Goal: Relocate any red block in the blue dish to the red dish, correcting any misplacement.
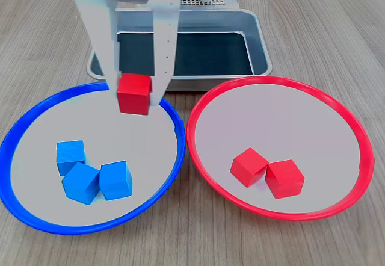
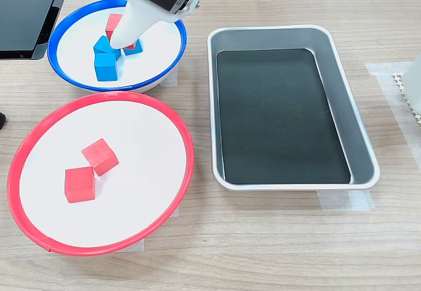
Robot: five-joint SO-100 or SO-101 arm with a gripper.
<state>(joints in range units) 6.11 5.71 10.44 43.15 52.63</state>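
My gripper (image 1: 133, 95) is shut on a red block (image 1: 133, 93) and holds it in the air over the far side of the blue dish (image 1: 150, 151). In the second exterior view the gripper (image 2: 122, 35) hides most of that red block (image 2: 113, 23) above the blue dish (image 2: 75, 54). Three blue cubes (image 1: 96, 179) lie together in the blue dish. The red dish (image 1: 271, 121) on the first exterior view's right holds two red cubes (image 1: 267, 172) side by side. The second exterior view shows the red dish (image 2: 138, 139) in front.
A rectangular metal tray (image 1: 258, 37) with a dark bottom stands behind both dishes; in the second exterior view the tray (image 2: 358, 133) fills the right half. A black object (image 2: 26, 14) sits at the second exterior view's top left.
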